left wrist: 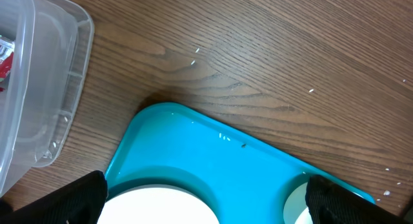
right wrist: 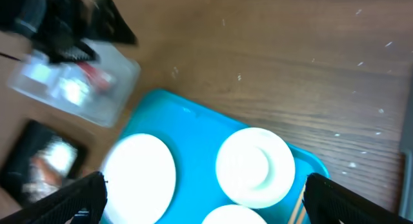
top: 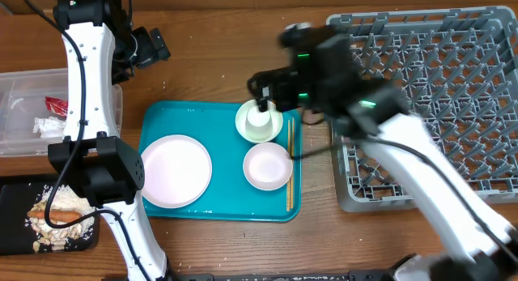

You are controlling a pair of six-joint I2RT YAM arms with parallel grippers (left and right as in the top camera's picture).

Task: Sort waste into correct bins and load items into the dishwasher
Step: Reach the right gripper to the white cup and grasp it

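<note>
Overhead view of a wooden table with a teal tray (top: 222,127) near its middle. On the teal tray lie a pale pink plate (top: 174,169) at the left, a white bowl (top: 267,165) at the near right, and a pale bowl (top: 261,134) at the far right with a small white cup (top: 259,117) standing in it. Thin chopsticks (top: 290,172) lie along the teal tray's right edge.

Left of the teal tray sits a clear tub (top: 20,83) holding a red wrapper (top: 55,105) and a white tissue (top: 44,125). Nearer, also left of the teal tray, a black tray (top: 12,196) holds a sausage-like stick (top: 63,206) and pale crumbs (top: 48,226). A grey dish rack (top: 437,62) stands to the right of the teal tray.

The left gripper (top: 152,48) hangs over bare table just beyond the teal tray's far left corner. Its fingers (left wrist: 80,198) are wide apart, holding nothing. The right gripper (top: 263,85), blurred, hangs above the far right part of the teal tray, over the bowl with the cup. Its fingers (right wrist: 77,198) are spread wide, gripping nothing.
</note>
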